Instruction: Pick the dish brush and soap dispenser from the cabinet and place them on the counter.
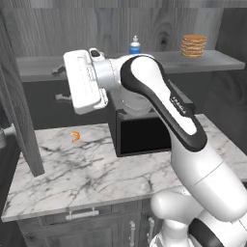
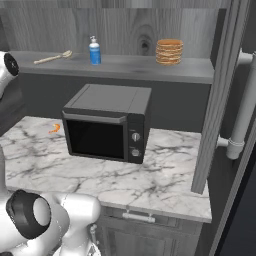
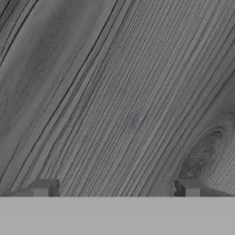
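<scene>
step in hand: you are at the first pick; both the dish brush and the soap dispenser sit on the shelf, and nothing of the task is on the counter yet.
gripper: your gripper (image 3: 114, 188) has its two tips set wide apart at the bottom of the hand view, with nothing between them; it faces bare wood grain, close up.
arm: in the left base view the white hand is raised to about shelf height, at the left end of the cabinet (image 1: 58, 29), in front of the shelf's left part.
dish brush: the dish brush (image 2: 51, 57) lies flat at the left end of the grey shelf (image 2: 150, 67), pale head toward the bottle.
soap dispenser: the soap dispenser (image 2: 94, 51) stands upright on the same shelf, just right of the brush and apart from it.
other things: a stack of tan discs (image 2: 169, 52) sits further right on the shelf; a black microwave (image 2: 107, 121) stands on the counter (image 2: 165, 175) below; a small orange item (image 1: 75, 137) lies on the marble to its left.
next move: you likely need to tilt the hand down until the brush handle shows between the tips, then close across the thin stick.
caution: the handle is slim and lies flat, so a high approach may well miss it.
</scene>
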